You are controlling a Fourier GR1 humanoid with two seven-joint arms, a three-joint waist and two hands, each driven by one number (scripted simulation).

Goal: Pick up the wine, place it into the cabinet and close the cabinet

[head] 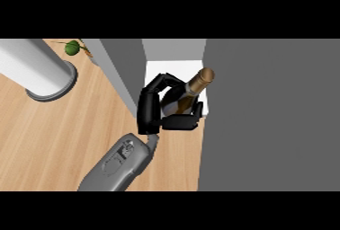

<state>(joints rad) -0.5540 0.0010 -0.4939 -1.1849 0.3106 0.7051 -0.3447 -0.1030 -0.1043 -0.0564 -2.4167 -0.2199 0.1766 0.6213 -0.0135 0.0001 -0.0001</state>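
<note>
You see the left hand (151,108), fingers curled around the wine bottle (194,90), holding it tilted inside the open cabinet (174,63) above the wooden counter (53,134).

Wine bottle (192,92) base behind robot hand (156,110).

one wine bottle (196,90) at the frame's centre, one black hand (159,108) curled round it, one grey forearm (119,164) at lower centre, one white cylinder (36,67) at upper left, one green plant (74,46) along the top edge.
</note>
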